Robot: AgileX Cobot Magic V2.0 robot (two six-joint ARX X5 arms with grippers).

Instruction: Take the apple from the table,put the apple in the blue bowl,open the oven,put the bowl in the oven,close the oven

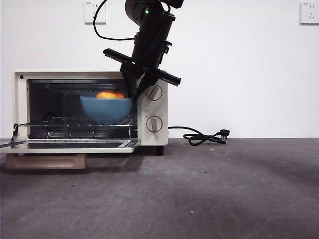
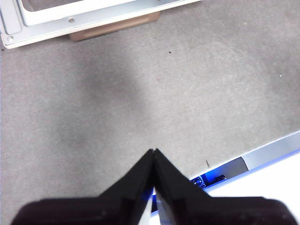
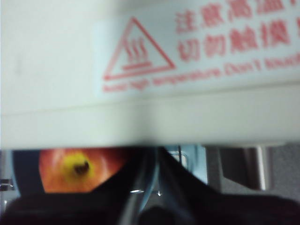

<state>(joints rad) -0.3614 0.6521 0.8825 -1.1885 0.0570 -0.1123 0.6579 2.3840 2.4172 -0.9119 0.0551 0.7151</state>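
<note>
1. Now the right gripper (image 1: pixel 133 93) comes down from above at the oven (image 1: pixel 152 112) mouth, its fingers opening at the right rim of the blue bowl (image 1: pixel 106 108).
2. Bowl is inside the oven opening, just above the wire rack (image 1: pixel 75 122); can't tell if its base touches the rack.
3. Apple (image 1: pixel 110 95) sits in the bowl, only its top showing over the rim in the front view; the right wrist view shows it (image 3: pixel 77 168) red with a yellow patch around the stem end, just beside the fingers.
4. Oven door (image 1: pixel 70 145) is folded down flat toward the near side, tan handle (image 1: pixel 47 161) under its front edge.
5. Oven stands at the left, far part of the worktop (image 1: pixel 209 194); black cord (image 1: pixel 202 136) trails to its right along the wall.
6. Right wrist view is mostly filled by the oven's cream top with a red heat-warning label (image 3: pixel 197 44), blurred.
7. Left gripper (image 2: pixel 153 152) hovers over bare worktop, fingers pressed together and holding nothing; a corner of the open door (image 2: pixel 84 16) and handle lies well apart from it.
</note>
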